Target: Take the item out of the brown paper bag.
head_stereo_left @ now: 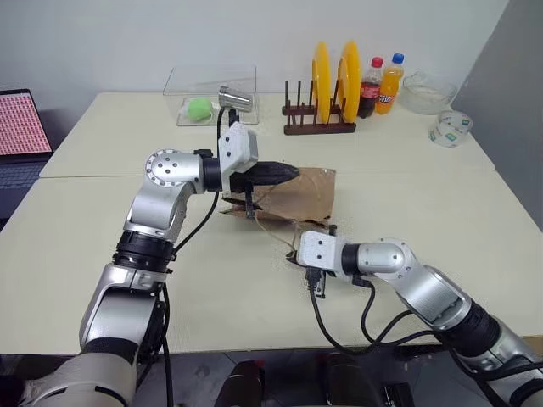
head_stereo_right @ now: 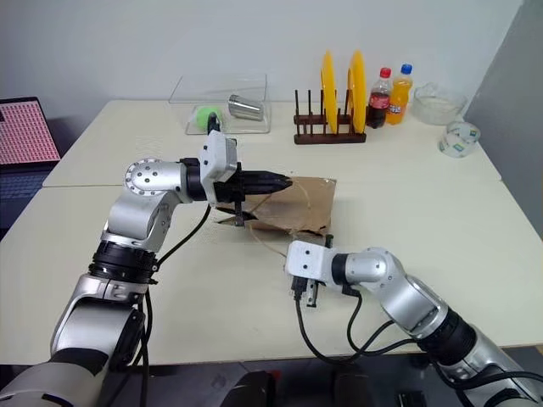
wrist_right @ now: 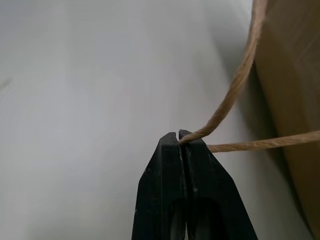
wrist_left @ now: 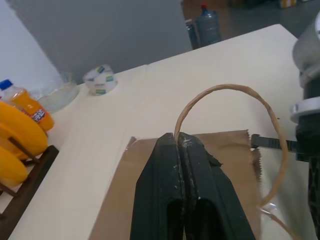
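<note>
The brown paper bag (head_stereo_left: 299, 197) lies crumpled and flat on the table's middle. My left gripper (head_stereo_left: 293, 174) hovers over it and points toward the right. It is shut on one pale loop handle (wrist_left: 235, 90), which arches out from the fingertips (wrist_left: 170, 145). My right gripper (head_stereo_left: 292, 256) sits low in front of the bag, just off its near edge. It is shut on the other thin handle (wrist_right: 235, 80), whose cord runs back to the bag (wrist_right: 295, 75). The item is hidden.
At the back stand a wooden rack with yellow plates (head_stereo_left: 321, 119), two soda bottles (head_stereo_left: 380, 85) and a glass bowl (head_stereo_left: 428, 91). A tape roll (head_stereo_left: 450, 129) lies at far right. A clear box (head_stereo_left: 208, 85) holds a green ball and a metal cup. A laptop (head_stereo_left: 21, 127) is at left.
</note>
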